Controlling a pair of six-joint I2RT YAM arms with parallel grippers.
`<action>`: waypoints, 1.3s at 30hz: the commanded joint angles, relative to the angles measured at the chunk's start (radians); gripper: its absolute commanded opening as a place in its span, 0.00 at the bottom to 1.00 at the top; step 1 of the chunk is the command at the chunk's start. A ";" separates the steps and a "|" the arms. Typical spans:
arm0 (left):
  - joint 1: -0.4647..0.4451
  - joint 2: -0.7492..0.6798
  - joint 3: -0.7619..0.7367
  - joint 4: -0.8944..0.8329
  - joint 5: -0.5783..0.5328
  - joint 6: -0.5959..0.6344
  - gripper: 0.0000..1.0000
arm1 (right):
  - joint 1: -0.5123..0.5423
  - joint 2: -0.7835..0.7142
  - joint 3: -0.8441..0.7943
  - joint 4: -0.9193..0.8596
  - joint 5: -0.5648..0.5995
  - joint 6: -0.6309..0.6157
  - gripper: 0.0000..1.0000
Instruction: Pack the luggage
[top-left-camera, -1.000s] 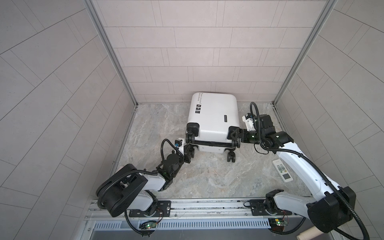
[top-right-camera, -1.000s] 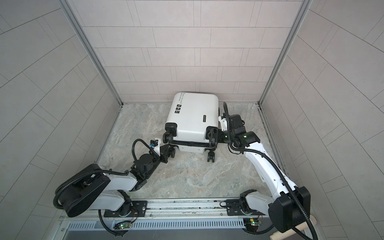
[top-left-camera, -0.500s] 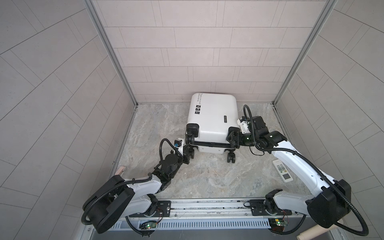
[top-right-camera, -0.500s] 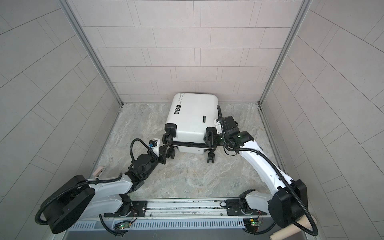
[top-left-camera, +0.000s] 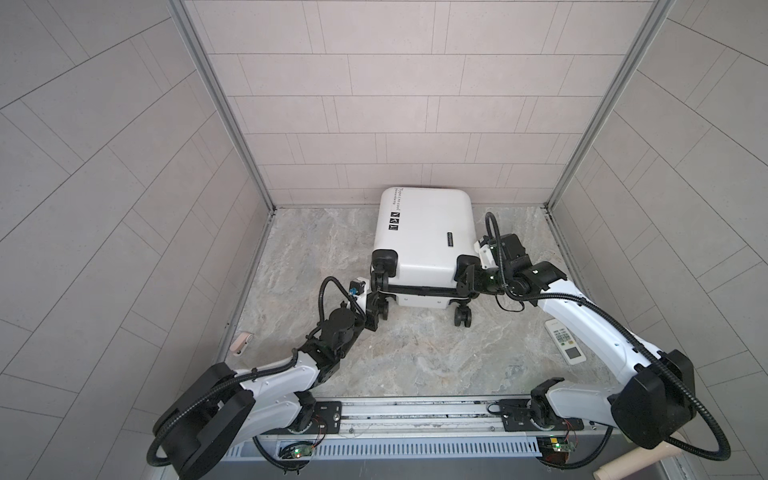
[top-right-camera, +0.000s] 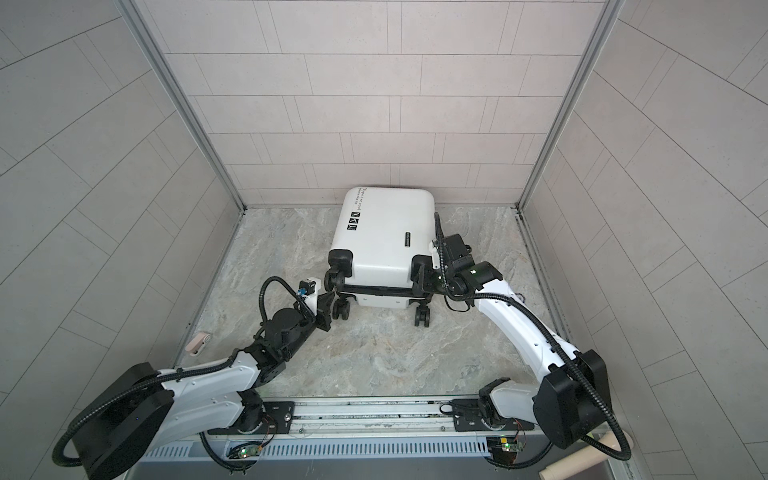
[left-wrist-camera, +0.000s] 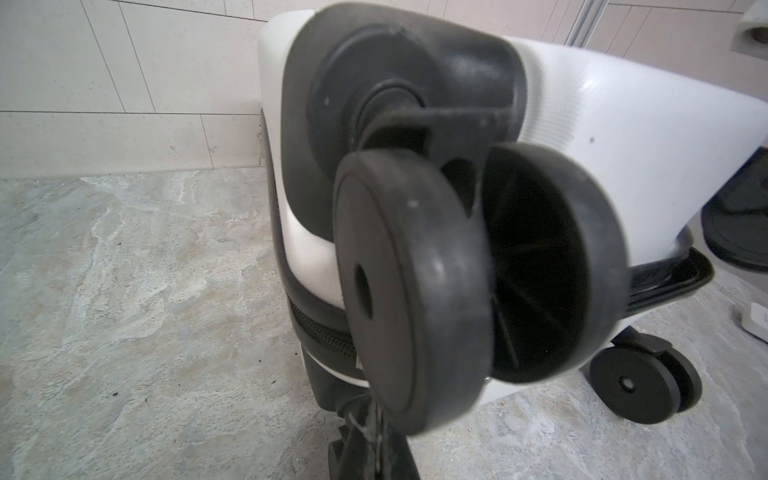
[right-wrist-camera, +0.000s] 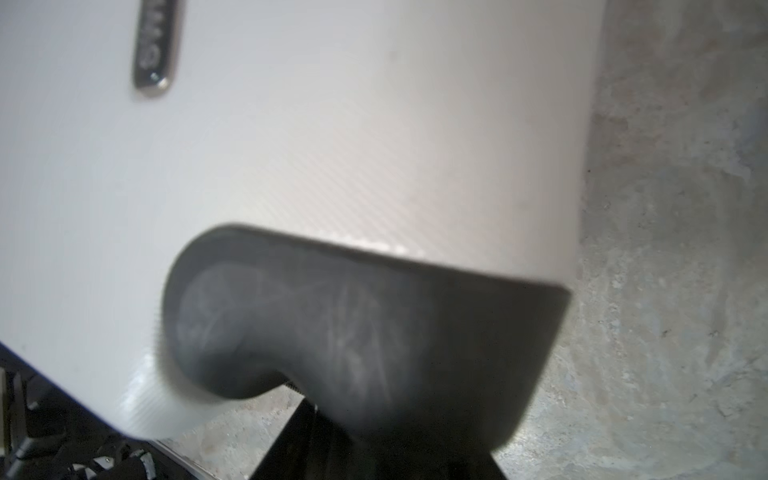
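The white luggage (top-left-camera: 424, 241) (top-right-camera: 386, 245) lies flat against the back wall with its black wheels toward me. A dark gap shows between its two shells at the wheel end. My left gripper (top-left-camera: 377, 298) (top-right-camera: 333, 296) is shut, low beside the left wheels. In the left wrist view its fingertips (left-wrist-camera: 368, 432) meet just under a big black wheel (left-wrist-camera: 415, 291). My right gripper (top-left-camera: 467, 277) (top-right-camera: 422, 276) is at the right wheel corner of the upper shell. The black wheel housing (right-wrist-camera: 353, 332) fills the lower middle of the right wrist view and hides the jaws.
A white remote control (top-left-camera: 565, 341) lies on the stone floor at the right, beside the right arm. A small pink object (top-left-camera: 243, 343) (top-right-camera: 198, 343) sits by the left wall. Tiled walls close in the back and both sides. A metal rail (top-left-camera: 415, 411) runs along the front.
My right gripper has moved left, in against the luggage's right wheel corner. The left arm has stretched out lower, while its gripper stays by the left wheels.
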 joint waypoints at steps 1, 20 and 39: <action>-0.026 -0.025 0.047 -0.006 -0.006 0.034 0.00 | 0.034 0.022 0.021 0.007 0.003 -0.032 0.34; -0.229 0.061 0.102 0.030 -0.123 0.066 0.00 | 0.124 0.084 0.104 0.032 0.016 0.024 0.06; -0.358 0.342 0.287 0.165 -0.093 0.066 0.00 | 0.153 0.088 0.140 0.029 0.020 0.034 0.00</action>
